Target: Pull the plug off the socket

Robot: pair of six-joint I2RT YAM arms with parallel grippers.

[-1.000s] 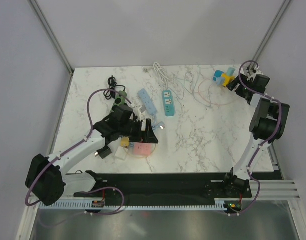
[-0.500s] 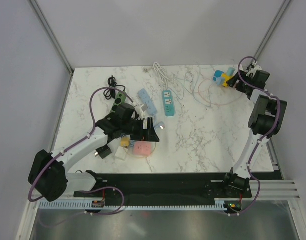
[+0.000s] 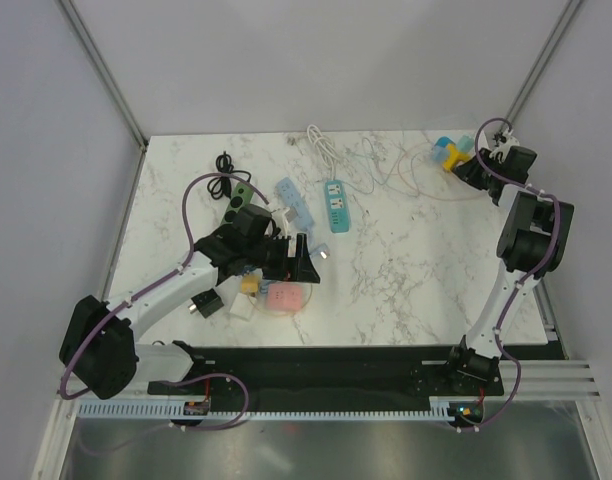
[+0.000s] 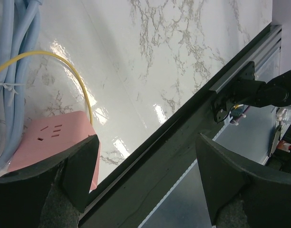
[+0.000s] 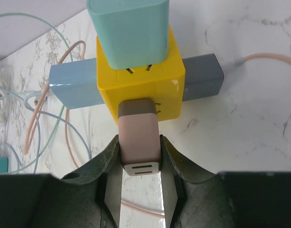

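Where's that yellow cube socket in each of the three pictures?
Top external: yellow cube socket at the far right corner of the marble table.
Left wrist: not in it.
Right wrist: centre, above the pink plug the right gripper clasps.
Shared landmark: the marble table.

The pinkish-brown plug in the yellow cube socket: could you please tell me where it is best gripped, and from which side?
Grip the pinkish-brown plug by its two flat long sides near the free end, coming in along its length, opposite the yellow cube socket. It juts straight out, and the right end effector grips it exactly so.
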